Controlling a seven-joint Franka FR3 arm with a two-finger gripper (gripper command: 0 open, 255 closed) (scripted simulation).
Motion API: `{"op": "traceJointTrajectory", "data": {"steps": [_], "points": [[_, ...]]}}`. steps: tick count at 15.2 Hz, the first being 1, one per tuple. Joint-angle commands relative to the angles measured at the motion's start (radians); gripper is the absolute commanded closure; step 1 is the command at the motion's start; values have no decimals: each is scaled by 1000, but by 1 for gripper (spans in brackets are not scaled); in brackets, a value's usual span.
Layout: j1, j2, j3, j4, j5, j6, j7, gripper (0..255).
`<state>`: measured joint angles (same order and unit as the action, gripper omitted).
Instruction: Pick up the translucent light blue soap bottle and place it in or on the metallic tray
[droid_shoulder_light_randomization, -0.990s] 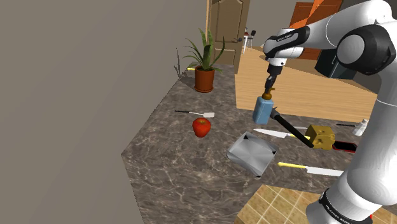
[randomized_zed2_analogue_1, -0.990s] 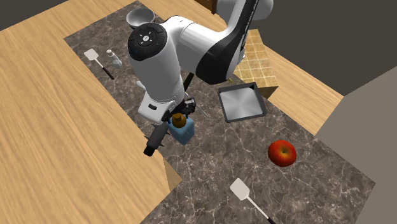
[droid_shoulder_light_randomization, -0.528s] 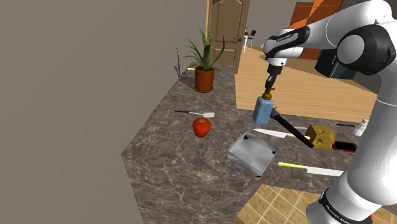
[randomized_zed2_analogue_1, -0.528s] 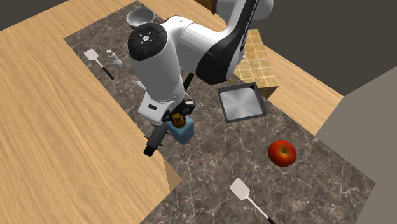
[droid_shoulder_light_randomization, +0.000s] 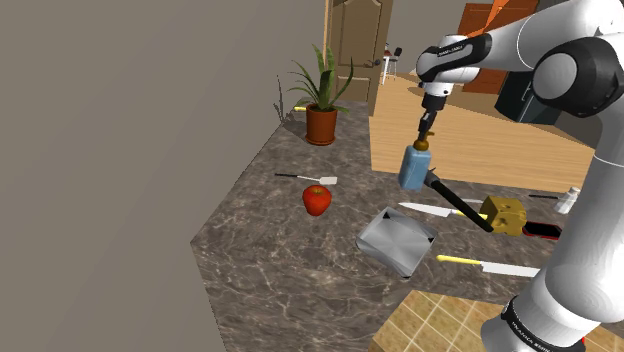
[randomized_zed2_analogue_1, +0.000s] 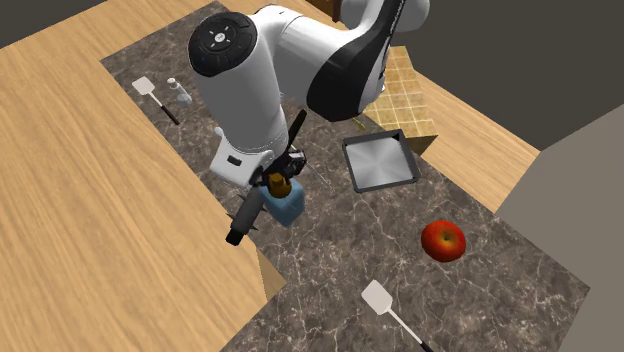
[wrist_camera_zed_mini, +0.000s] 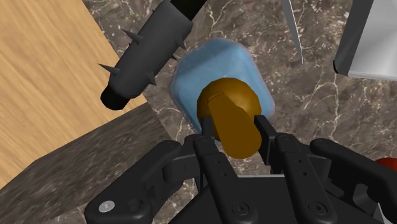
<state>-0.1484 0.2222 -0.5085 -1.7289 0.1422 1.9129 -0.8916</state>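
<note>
Clasping soap bottle (wrist_camera_zed_mini: 213, 62) by brown cap (wrist_camera_zed_mini: 230, 118)

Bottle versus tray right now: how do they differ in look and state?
The soap bottle is translucent light blue with a brown cap; the tray is grey and metallic. The bottle stands upright and tall; the tray lies flat, shallow and open. The gripper is shut on the bottle's cap; nothing touches the tray. Both look squarish from above, over the same marbled counter.

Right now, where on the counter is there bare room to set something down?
The counter is bare between the apple and the tray, and between the spatula and the plant pot. Crowded beside the soap bottle: spiked club, knife, tray.
</note>
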Motion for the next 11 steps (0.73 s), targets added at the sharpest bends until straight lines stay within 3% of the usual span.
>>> {"op": "traceJointTrajectory", "data": {"steps": [1,11], "points": [[1,-9,-1,17,-6,-24,4,255],[-3,-20,-6,138,-15,-155,14,255]]}}
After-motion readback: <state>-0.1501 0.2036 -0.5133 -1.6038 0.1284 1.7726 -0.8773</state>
